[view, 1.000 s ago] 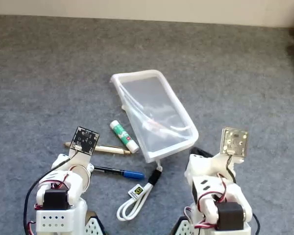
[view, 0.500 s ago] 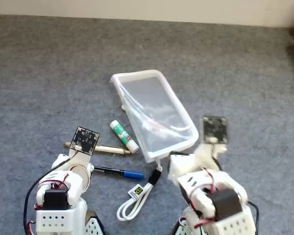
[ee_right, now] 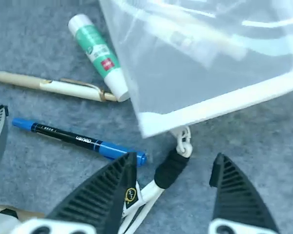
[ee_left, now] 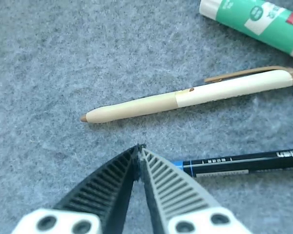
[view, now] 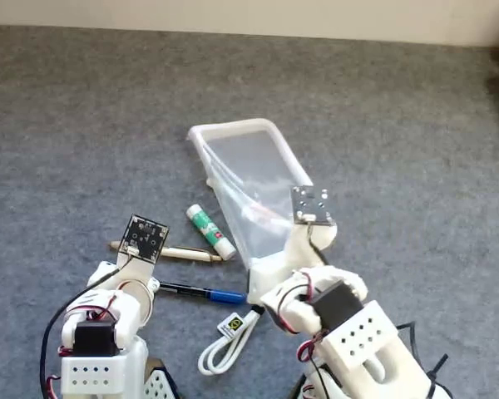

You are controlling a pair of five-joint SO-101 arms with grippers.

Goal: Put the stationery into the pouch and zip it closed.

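My left pincer (ee_left: 139, 148) is pinched shut on nothing, tip just beside the blue pen (ee_left: 244, 162), which is cut off at the frame edge. My right pincer (ee_right: 175, 160) gapes above the strap (ee_right: 172, 168). From high up, my arm (view: 316, 303) hides the pouch (ee_right: 210, 63) corner there. Farther off, the cream pen (ee_left: 185, 97) lies crosswise and the glue stick (ee_right: 100, 51) slants along the pouch.

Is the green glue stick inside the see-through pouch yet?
No, it is out. The glue stick lies on the grey carpet beside the pouch, one end next to the beige pen.

Right gripper (ee_right: 176, 157), jaws wide apart, above strap (ee_right: 170, 169) of pouch (ee_right: 200, 63), blue pen (ee_right: 78, 139) beside
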